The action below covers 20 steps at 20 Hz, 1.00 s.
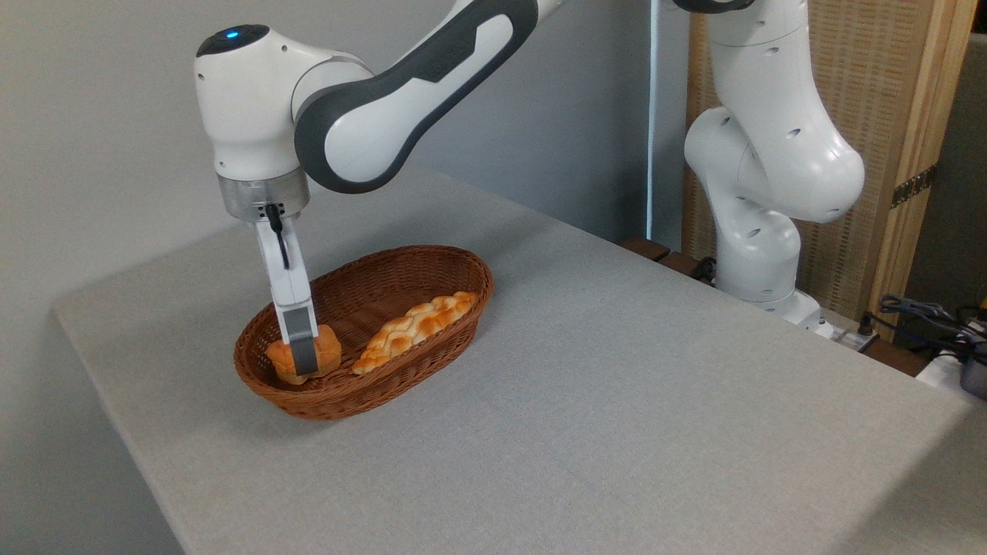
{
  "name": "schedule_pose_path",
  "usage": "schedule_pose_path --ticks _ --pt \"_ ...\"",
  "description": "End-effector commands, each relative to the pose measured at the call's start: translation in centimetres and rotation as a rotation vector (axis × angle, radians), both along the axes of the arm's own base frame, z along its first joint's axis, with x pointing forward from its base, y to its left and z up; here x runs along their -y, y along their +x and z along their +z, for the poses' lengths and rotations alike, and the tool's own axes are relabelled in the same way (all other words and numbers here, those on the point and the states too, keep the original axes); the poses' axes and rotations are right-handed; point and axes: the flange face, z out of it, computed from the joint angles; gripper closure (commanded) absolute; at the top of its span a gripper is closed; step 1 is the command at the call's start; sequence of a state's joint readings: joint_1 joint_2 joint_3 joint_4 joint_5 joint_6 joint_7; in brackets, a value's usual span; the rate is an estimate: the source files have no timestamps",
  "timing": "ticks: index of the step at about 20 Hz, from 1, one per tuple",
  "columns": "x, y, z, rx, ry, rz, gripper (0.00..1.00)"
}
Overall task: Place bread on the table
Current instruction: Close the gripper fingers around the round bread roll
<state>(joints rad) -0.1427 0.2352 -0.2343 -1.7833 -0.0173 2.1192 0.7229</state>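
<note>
Stretching across the foreground, the large flat light grey fabric-textured tabletop (617, 401) carries a brown oval wicker basket (362, 327) toward its left side. Inside the near-left end of that basket sits the small round golden-orange bun (328, 353), beside a long braided golden loaf (416, 327) lying along the basket's right half. The white two-finger gripper (302, 356) reaches straight down into the basket, its one visible grey-tipped finger (301, 343) lying across the front of the bun; only this finger shows, so I cannot tell whether the jaws are closed on the bun. Above, the white and dark grey arm (385, 116) bends at the wrist and slopes up rightward to its base at the tabletop's far edge.
</note>
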Motion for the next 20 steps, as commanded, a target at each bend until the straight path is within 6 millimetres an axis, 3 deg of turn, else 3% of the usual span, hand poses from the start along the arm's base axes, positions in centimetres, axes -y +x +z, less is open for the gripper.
schedule_pose_path --ticks 1,13,20 --pt "0.1 -0.1 -0.1 0.017 0.007 -0.015 0.47" --pt "0.0 -0.1 0.0 0.016 0.008 -0.019 0.47" --pt "-1.9 -1.3 3.8 -0.021 0.041 -0.003 0.44"
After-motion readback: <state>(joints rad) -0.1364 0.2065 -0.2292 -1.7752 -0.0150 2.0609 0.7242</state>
